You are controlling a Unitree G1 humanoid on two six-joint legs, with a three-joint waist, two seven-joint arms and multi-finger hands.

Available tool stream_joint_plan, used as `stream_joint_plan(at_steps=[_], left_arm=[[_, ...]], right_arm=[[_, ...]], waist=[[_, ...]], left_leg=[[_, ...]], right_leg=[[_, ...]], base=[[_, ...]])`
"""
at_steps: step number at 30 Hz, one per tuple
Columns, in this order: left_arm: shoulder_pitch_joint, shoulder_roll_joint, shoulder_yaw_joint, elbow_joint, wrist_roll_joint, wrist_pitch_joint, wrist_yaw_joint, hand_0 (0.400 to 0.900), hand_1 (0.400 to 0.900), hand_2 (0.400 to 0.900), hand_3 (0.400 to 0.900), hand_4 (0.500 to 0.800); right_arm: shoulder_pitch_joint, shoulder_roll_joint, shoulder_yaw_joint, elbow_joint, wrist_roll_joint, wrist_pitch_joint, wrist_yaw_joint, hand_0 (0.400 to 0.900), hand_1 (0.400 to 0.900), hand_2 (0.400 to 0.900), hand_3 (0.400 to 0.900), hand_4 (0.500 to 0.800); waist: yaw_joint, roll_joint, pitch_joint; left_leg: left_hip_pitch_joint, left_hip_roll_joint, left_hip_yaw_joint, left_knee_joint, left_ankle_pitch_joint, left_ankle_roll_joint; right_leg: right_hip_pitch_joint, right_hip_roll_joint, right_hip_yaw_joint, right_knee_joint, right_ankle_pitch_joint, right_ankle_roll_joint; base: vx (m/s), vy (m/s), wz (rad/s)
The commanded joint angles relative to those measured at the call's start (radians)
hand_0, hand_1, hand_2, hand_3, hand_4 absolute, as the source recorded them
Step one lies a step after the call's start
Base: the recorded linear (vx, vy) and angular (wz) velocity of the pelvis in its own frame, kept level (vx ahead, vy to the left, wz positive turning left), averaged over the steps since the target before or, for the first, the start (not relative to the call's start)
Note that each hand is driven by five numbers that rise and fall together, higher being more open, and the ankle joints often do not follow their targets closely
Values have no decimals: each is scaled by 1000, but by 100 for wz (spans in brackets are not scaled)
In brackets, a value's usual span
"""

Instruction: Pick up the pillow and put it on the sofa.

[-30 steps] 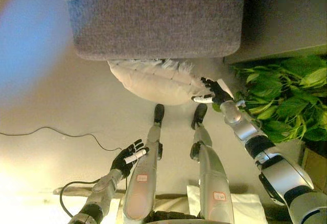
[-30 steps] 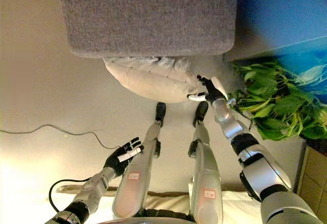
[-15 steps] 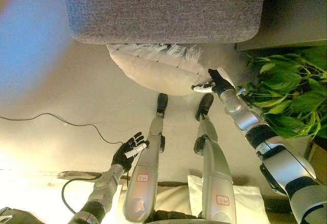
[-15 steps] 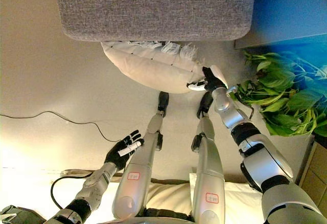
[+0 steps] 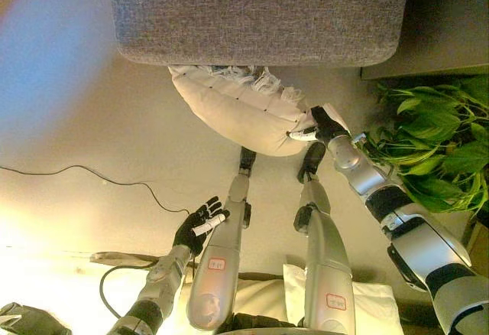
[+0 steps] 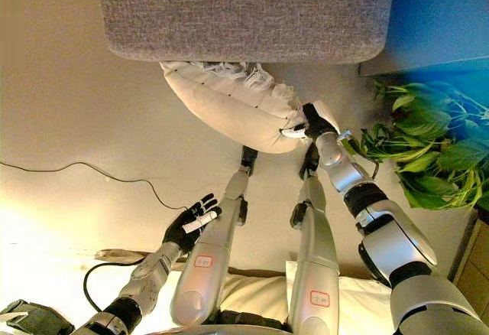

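A white pillow (image 5: 241,109) with a fringed edge lies on the floor, its far side against the front of the grey sofa (image 5: 260,14). My right hand (image 5: 321,125) is at the pillow's right end, fingers and thumb curled on its corner. That end sits nearer to me than the left end, so the pillow lies slanted. My left hand (image 5: 200,226) hovers open over the floor at the lower left, well away from the pillow, holding nothing.
A leafy green plant (image 5: 435,136) stands close to the right of my right arm. A dark low piece of furniture (image 5: 451,21) sits beside the sofa at the upper right. Bare beige floor (image 5: 92,105) stretches to the left.
The right hand has closed on the pillow's right corner and drawn that end toward me, so the pillow now slants. The view has shifted a little. The left hand stays idle.
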Motion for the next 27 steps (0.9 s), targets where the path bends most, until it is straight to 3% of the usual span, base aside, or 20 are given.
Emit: stream_joint_plan(at_steps=[1, 9, 18, 27], left_arm=[[87, 1, -15, -27, -10, 1, -24, 900, 900, 900, 900, 800], [88, 42, 65, 44, 9, 33, -36, 900, 900, 900, 900, 800], [170, 64, 192, 71, 121, 116, -21, 900, 900, 900, 900, 800], [250, 45, 282, 169, 234, 188, -8, 900, 900, 900, 900, 800]], right_arm=[[20, -28, 43, -101, -41, -83, 42, 400, 400, 400, 400, 500], [70, -51, 67, -207, -125, -127, 105, 400, 400, 400, 400, 500], [167, -98, 53, -487, -226, -106, 223, 400, 400, 400, 400, 500], [140, -191, -2, -770, -236, 15, 457, 400, 400, 400, 400, 500]], waist=[[-24, 67, 5], [-34, 13, 5], [-15, -77, -175], [2, -114, -369]], left_leg=[[67, -36, 55, -131, 54, 17], [344, -16, 62, -150, 15, 12], [570, 3, 66, -196, -45, 8], [709, 7, 37, -197, -77, 9]], right_leg=[[83, 31, 28, 59, -104, 81], [356, 26, 17, 32, -139, 87], [625, 38, 10, -50, -184, 95], [788, 51, -3, -81, -210, 83]], base=[[-38, -13, -11], [-27, -43, -9], [122, -100, -1], [244, -11, 5]])
